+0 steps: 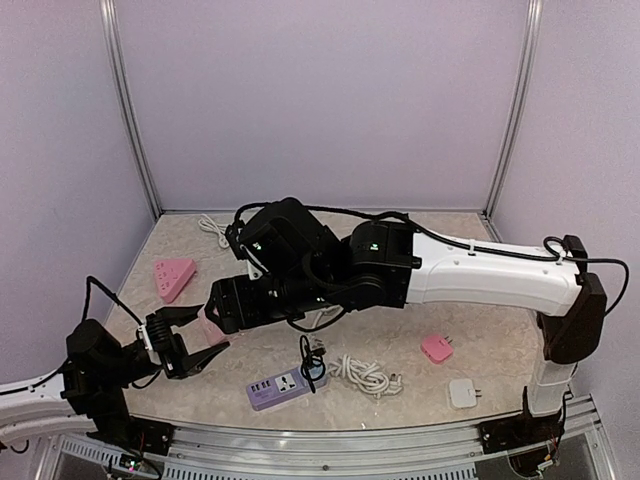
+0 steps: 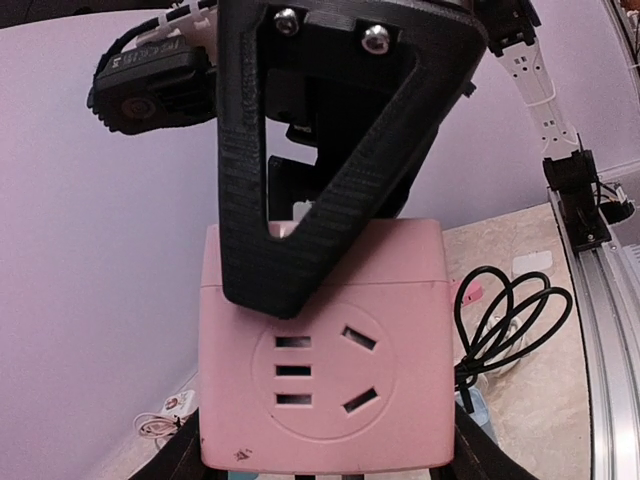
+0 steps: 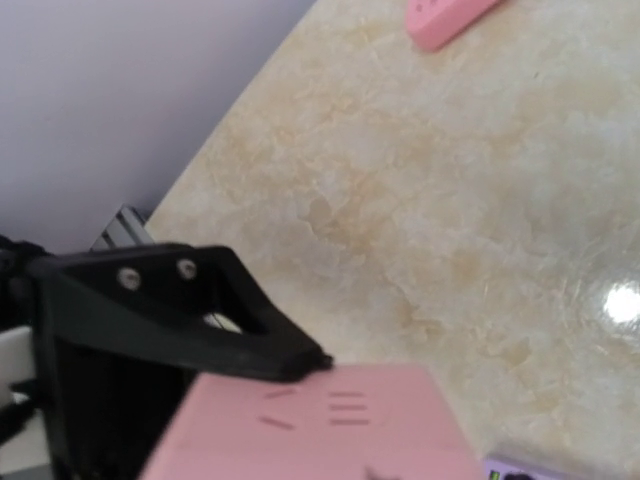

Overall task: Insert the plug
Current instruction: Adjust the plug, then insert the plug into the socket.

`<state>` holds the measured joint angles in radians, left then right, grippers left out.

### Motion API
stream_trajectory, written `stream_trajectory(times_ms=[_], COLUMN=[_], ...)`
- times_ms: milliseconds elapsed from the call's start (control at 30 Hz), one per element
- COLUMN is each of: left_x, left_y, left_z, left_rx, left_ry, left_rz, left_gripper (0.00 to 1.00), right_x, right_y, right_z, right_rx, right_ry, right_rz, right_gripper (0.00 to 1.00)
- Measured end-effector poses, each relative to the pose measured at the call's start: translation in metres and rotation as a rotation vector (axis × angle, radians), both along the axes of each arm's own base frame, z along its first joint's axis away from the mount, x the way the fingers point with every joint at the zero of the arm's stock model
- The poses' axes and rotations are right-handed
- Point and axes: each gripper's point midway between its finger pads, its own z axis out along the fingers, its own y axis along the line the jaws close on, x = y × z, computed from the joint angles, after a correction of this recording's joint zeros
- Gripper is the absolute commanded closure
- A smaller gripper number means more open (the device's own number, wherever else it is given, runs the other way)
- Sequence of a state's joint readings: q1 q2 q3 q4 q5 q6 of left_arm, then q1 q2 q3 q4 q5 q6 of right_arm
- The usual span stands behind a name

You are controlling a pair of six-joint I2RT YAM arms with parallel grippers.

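A pink cube socket (image 2: 325,370) hangs over the table's left front, its slotted face toward the left wrist camera. My left gripper (image 1: 190,342) is shut on its two sides. My right gripper (image 1: 216,308) reaches in from above. One of its black fingers (image 2: 262,220) lies across the top left of the slotted face, and its other finger is hidden behind the cube, so its grip cannot be judged. In the right wrist view the cube (image 3: 330,425) fills the bottom edge, with a left-gripper finger (image 3: 190,325) at its corner. A small pink plug (image 1: 437,347) lies on the table at the right.
A purple power strip (image 1: 280,388) with a coiled black cable (image 1: 312,358) lies at the front centre. A white cord bundle (image 1: 366,375) and a white plug (image 1: 462,392) lie to its right. A pink triangular socket (image 1: 175,277) sits at the left, near the wall.
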<state>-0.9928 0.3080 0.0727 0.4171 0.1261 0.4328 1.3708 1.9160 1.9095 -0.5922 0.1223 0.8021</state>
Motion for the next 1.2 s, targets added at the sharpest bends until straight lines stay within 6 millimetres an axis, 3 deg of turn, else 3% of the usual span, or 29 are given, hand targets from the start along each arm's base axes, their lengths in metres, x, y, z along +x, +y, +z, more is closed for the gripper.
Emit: stream_trajectory(times_ms=[100,167,233,267,300,400,433,600,767,900,1033,1200], left_x=[0.0,0.001,0.001,0.001,0.001,-0.001,-0.001,-0.006,-0.004,0.002,0.015,0.026], left_y=[0.0,0.0,0.0,0.0,0.0,-0.001,-0.001,-0.001,0.014,0.027,0.042,0.067], left_z=[0.001,-0.001,-0.002,-0.002,-0.002,-0.004,-0.006,-0.006,0.018,0.026,0.033,0.056], left_rx=[-0.002,0.005,0.006,0.006,0.006,0.016,0.023,0.092,0.078,0.043,0.008,-0.082], left_ry=[-0.002,-0.006,-0.003,-0.004,-0.003,-0.006,-0.002,0.008,0.027,0.037,0.049,0.081], left_rz=[0.004,0.005,0.005,0.005,0.005,-0.003,-0.005,-0.024,0.009,0.061,0.156,0.261], left_gripper=[1.0,1.0,1.0,1.0,0.93,0.18,0.04,0.01,0.01,0.01,0.01,0.01], right_x=[-0.001,-0.003,-0.004,-0.004,-0.004,-0.004,-0.003,0.002,0.004,0.002,0.0,-0.002], right_y=[0.003,0.004,0.004,0.004,0.004,0.003,0.002,-0.014,-0.024,-0.034,-0.044,-0.043], right_z=[-0.01,-0.012,-0.014,-0.014,-0.014,-0.015,-0.016,-0.041,-0.09,-0.122,-0.138,-0.146], right_rx=[-0.016,-0.017,-0.022,-0.022,-0.022,-0.025,-0.03,-0.176,-0.375,-0.494,-0.566,-0.602], right_ry=[0.024,0.036,0.043,0.043,0.043,0.049,0.053,0.086,0.125,0.153,0.176,0.184], right_rz=[0.017,0.022,0.03,0.029,0.029,0.021,0.013,-0.076,-0.137,-0.17,-0.208,-0.226], right_gripper=[0.48,0.75,0.93,1.0,1.0,1.0,1.0,1.0,1.0,1.0,1.0,1.0])
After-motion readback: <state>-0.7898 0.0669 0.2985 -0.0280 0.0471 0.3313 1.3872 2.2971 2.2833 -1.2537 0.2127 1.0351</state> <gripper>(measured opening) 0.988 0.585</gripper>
